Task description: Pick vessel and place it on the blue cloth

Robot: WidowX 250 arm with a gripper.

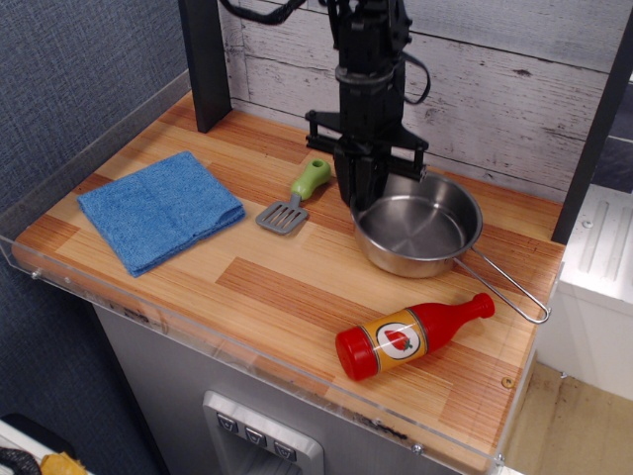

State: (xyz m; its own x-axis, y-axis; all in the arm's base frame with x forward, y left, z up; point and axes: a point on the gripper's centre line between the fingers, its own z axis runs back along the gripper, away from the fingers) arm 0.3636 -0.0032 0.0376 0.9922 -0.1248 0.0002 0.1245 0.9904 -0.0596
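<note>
1. Vessel [419, 230]: you have a round, shallow, shiny steel pan at the right rear of the surface [297, 287]. Its thin wire loop handle runs toward the front right, ending near the surface's right edge. The pan appears slightly tilted, with its left rim higher; whether its base touches the wood cannot be told.
2. Claw [367, 193]: you see it hanging straight down from the black arm at the pan's left rear rim. Its fingers are drawn close together and pinch that rim, one inside and one outside the wall.
3. Blue cloth [160, 209]: folded, roughly square terry towel lying flat at the left side of the surface, well apart from the pan. Nothing rests on it.
4. Spatula [293, 201]: small grey slotted blade with a green handle, lying between the cloth and the pan. Its handle points toward the back, just beside the claw, and it is clear of the pan.
5. Sauce bottle [410, 336]: red plastic bottle with a yellow-orange label, lying on its side at the front right. Its cap points toward the pan's handle, near the handle but not touching it.
6. Surface: striped wood top with a clear plastic rim along its left and front edges, backed by a pale plank wall [514, 89].
</note>
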